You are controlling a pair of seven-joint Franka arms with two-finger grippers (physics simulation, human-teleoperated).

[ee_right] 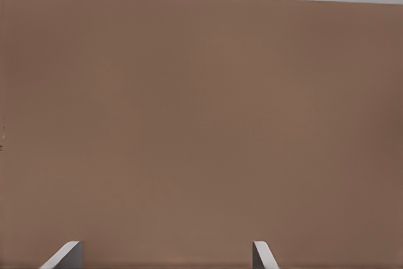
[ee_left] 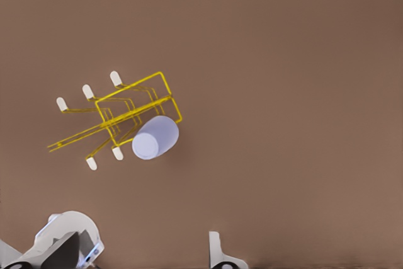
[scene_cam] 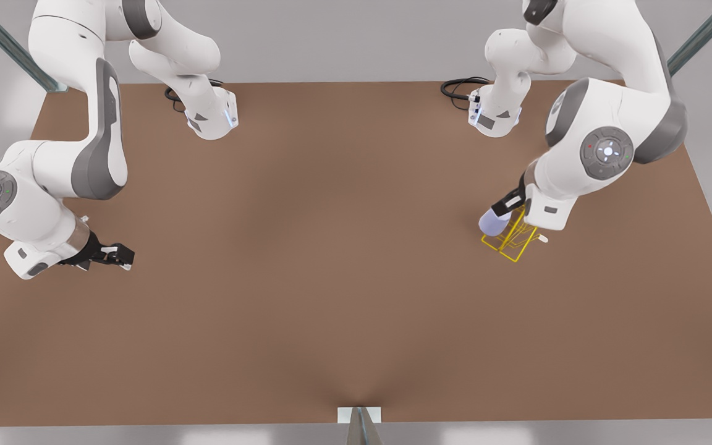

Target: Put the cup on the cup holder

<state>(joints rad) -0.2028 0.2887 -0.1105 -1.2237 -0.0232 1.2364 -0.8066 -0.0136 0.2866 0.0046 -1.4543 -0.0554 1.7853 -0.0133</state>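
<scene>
- Left gripper [scene_cam: 508,203]: jaws spread wide with nothing between them; in the left wrist view its fingertips [ee_left: 216,248] stand well apart, with bare table between them.
- It hangs over the cup [scene_cam: 494,220] on the front view's right side of the table; whether it touches the cup in the front view I cannot tell; in its wrist view the cup [ee_left: 155,138] lies clear of the fingers.
- The cup, pale lavender-blue, stands upside down on the table right beside the cup holder [scene_cam: 512,240], touching the yellow wire at one end of its rectangular base.
- The cup holder [ee_left: 126,113] stands on the brown table [scene_cam: 331,278]; its slanted prongs end in white tips, which point away from the cup.
- Right gripper [scene_cam: 122,253]: jaws wide and holding nothing; its fingertips [ee_right: 68,251] show well apart over bare table.
- It waits low over the table at the front view's left, well apart from cup and holder.
</scene>
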